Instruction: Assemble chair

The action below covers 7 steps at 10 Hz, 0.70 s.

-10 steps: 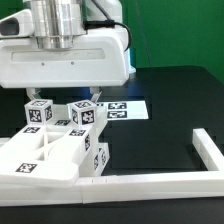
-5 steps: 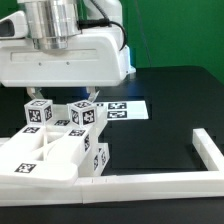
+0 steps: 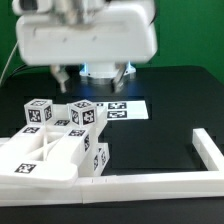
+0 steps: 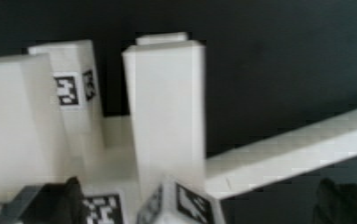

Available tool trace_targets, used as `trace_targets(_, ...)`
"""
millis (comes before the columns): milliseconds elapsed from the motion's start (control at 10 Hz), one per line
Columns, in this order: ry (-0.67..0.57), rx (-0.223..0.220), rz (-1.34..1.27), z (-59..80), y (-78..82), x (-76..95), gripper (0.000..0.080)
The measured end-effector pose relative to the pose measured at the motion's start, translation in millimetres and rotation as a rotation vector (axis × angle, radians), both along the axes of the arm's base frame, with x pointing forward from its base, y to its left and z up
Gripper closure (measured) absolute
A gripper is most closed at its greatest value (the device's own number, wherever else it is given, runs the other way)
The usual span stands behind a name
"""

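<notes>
— Exterior view first. Where does the chair [image 3: 55, 140] stand?

— On the black table [image 3: 170, 110], at the exterior view's lower left, pushed against the white border rail [image 3: 140, 184] that runs along the near edge and turns up at the exterior view's right. Its flat slotted frame lies low, with its long axis running back from that rail. Two cube-topped posts rise from the rear of it, upright, each bearing square tags.

— And behind it?

— The marker board [image 3: 128, 108] lies flat on the table, just beyond the posts.

— Position of the arm?

— The large white robot body [image 3: 90, 35] fills the upper part of the exterior view, above the chair and apart from it. The picture is blurred there.

— State of the gripper [image 4: 104, 205]?

— Wrist view shows dark fingertips [image 4: 33, 205] at the edge, well spread, nothing between them. The white posts stand on end before the camera, one carrying a tag on its side.
</notes>
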State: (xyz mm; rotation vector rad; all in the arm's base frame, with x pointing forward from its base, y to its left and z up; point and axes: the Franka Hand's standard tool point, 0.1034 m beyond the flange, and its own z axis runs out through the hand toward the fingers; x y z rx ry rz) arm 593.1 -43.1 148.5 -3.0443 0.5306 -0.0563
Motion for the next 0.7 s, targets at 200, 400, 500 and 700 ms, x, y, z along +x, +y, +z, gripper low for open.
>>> trace_targets(200, -0.027, -0.008, 0.007, 2.5, 2.9, 3.4, 0.0151)
trace_targets(400, -0.032, -0.02, 0.048, -0.1, 1.7, 4.6, 0.0151)
trace_targets(500, -0.046, -0.05, 0.156, -5.9, 0.7, 12.0, 0.0151)
trace_targets(700, -0.058, -0.069, 0.347, -6.9, 1.8, 24.1, 0.0151)
